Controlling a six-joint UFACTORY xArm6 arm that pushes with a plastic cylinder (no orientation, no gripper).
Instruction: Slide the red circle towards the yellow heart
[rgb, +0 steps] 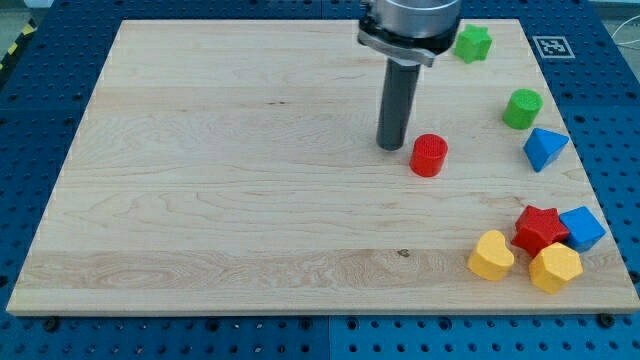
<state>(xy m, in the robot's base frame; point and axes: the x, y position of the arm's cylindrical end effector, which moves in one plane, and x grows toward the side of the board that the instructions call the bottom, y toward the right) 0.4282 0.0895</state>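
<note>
The red circle (429, 155) is a short red cylinder on the wooden board (200, 200), right of centre. My tip (390, 147) rests on the board just to the view's left of the red circle, a small gap apart or barely touching. The yellow heart (491, 256) lies near the board's bottom right, below and to the right of the red circle.
A red star (539, 229), a blue cube (582, 227) and a yellow hexagon (554, 268) crowd right of the heart. A green cylinder (522, 108), a blue triangle (544, 149) and a green star (472, 43) sit along the right side.
</note>
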